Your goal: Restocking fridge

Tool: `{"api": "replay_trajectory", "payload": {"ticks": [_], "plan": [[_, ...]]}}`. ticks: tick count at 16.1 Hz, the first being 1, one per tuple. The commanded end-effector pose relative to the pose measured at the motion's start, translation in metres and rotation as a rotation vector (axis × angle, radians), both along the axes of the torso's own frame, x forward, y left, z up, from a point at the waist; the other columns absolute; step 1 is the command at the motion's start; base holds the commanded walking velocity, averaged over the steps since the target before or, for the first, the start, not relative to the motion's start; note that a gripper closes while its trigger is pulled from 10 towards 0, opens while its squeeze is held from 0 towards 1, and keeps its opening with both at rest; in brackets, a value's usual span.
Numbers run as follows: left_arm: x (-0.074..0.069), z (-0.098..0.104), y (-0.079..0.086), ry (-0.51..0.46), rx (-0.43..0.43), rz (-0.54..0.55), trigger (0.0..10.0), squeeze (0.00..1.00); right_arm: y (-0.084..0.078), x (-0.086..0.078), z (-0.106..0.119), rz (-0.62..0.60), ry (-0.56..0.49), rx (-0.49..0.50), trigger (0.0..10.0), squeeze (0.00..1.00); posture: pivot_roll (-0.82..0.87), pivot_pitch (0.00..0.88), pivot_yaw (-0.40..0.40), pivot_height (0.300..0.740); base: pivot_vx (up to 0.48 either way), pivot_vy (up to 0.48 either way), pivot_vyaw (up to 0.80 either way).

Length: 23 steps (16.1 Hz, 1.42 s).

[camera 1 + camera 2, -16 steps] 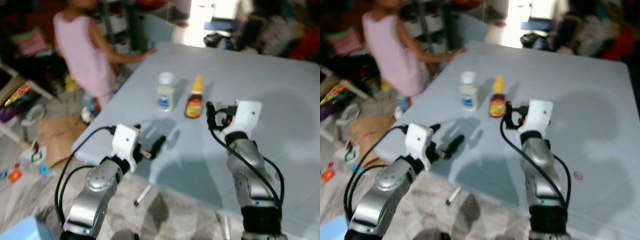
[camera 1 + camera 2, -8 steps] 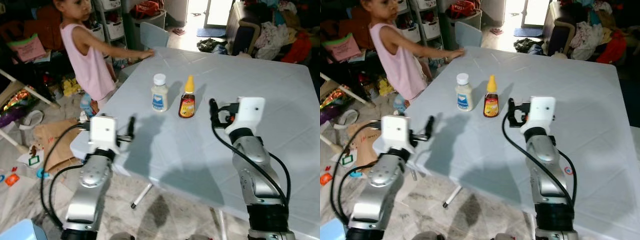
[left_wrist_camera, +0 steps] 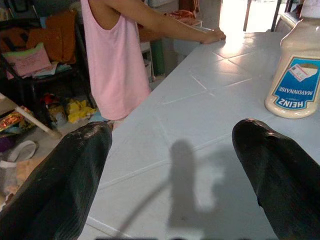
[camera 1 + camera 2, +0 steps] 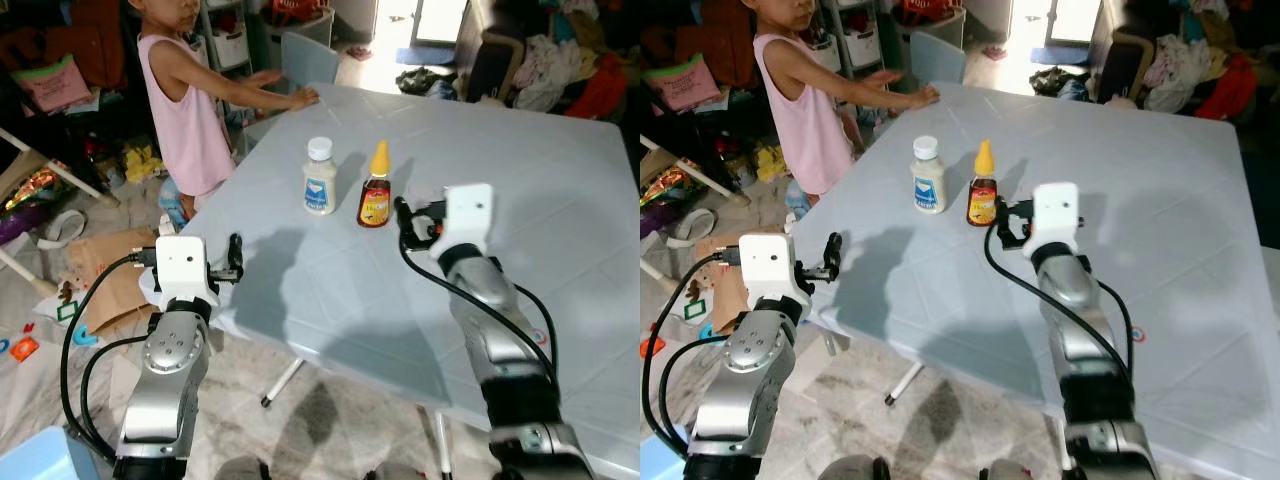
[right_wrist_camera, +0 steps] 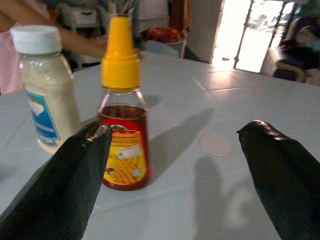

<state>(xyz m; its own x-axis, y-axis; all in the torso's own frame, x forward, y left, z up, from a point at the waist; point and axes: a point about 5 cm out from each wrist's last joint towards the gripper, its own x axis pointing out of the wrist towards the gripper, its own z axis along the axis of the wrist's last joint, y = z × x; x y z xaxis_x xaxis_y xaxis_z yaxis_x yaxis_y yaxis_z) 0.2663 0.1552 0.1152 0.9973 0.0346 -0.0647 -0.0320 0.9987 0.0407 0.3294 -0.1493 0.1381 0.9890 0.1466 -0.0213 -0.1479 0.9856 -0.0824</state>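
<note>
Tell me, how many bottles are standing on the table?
2. The white mayonnaise bottle stands on the table nearer the person. The honey bottle with the yellow cap stands right beside it, in front of the right end effector.

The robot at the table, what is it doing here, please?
The robot faces a pale table with both arms raised. Its right gripper is open, close to the honey bottle, not touching it. The left gripper is open near the table edge, pointing past the left of the mayonnaise jar. Both bottles stand upright, side by side. A person rests a hand on the table's far corner.
</note>
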Motion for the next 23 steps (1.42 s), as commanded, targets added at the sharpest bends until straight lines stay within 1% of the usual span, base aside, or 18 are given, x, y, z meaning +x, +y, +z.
{"api": "replay_trajectory", "payload": {"ticks": [1,3,6,11,15,17,18,19,20,21,22,23], "plan": [[0.001,0.004,0.003,-0.008,0.012,0.009,10.0,0.00,0.005,0.005,0.005,0.018,-0.021,0.001,10.0,0.00,0.02,0.031,0.025,0.740,0.000,0.000,0.00],[-0.001,0.004,0.005,0.001,0.016,0.027,10.0,0.00,0.011,0.012,0.004,0.052,-0.005,0.002,10.0,0.00,0.03,0.039,0.030,0.740,0.000,0.000,0.00],[-0.005,0.003,0.010,0.013,0.029,0.033,10.0,0.00,0.017,0.026,0.012,0.072,-0.034,-0.007,10.0,0.00,0.05,0.055,0.040,0.740,0.000,0.000,0.00],[-0.005,0.004,0.009,0.020,0.031,0.024,10.0,0.00,0.019,0.035,0.020,0.075,-0.072,-0.024,10.0,0.00,0.05,0.057,0.047,0.740,0.000,0.000,0.00],[-0.005,0.004,0.006,0.025,0.028,0.011,10.0,0.00,0.015,0.043,0.025,0.062,-0.085,-0.045,10.0,0.00,0.06,0.062,0.047,0.740,0.000,0.000,0.00],[-0.006,0.003,0.006,0.030,0.026,0.010,10.0,0.00,0.008,0.050,0.026,0.034,-0.076,-0.051,9.8,0.00,0.06,0.063,0.043,0.740,0.000,0.000,0.00],[-0.005,0.003,0.006,0.031,0.026,0.010,10.0,0.00,0.006,0.052,0.027,0.029,-0.075,-0.055,7.2,0.00,0.06,0.063,0.042,0.740,0.000,0.000,0.00],[-0.005,0.003,0.005,0.032,0.025,0.010,10.0,0.00,0.004,0.054,0.027,0.024,-0.074,-0.057,1.1,0.00,0.06,0.063,0.041,0.740,0.000,0.000,0.00],[-0.005,0.003,0.005,0.033,0.024,0.010,10.0,0.00,0.003,0.056,0.028,0.021,-0.077,-0.057,0.5,0.00,0.06,0.063,0.041,0.740,0.000,0.000,0.00],[-0.005,0.003,0.005,0.034,0.024,0.011,10.0,0.00,0.002,0.058,0.029,0.020,-0.080,-0.059,0.5,0.00,0.06,0.062,0.040,0.740,0.000,0.000,0.00],[-0.005,0.003,0.005,0.035,0.024,0.010,10.0,0.00,0.001,0.060,0.030,0.023,-0.085,-0.058,0.0,0.00,0.06,0.062,0.040,0.740,0.000,0.000,0.00],[-0.005,0.003,0.005,0.035,0.024,0.010,10.0,0.00,0.002,0.060,0.030,0.028,-0.085,-0.057,0.0,0.00,0.06,0.061,0.040,0.740,0.000,0.000,0.00]]}}
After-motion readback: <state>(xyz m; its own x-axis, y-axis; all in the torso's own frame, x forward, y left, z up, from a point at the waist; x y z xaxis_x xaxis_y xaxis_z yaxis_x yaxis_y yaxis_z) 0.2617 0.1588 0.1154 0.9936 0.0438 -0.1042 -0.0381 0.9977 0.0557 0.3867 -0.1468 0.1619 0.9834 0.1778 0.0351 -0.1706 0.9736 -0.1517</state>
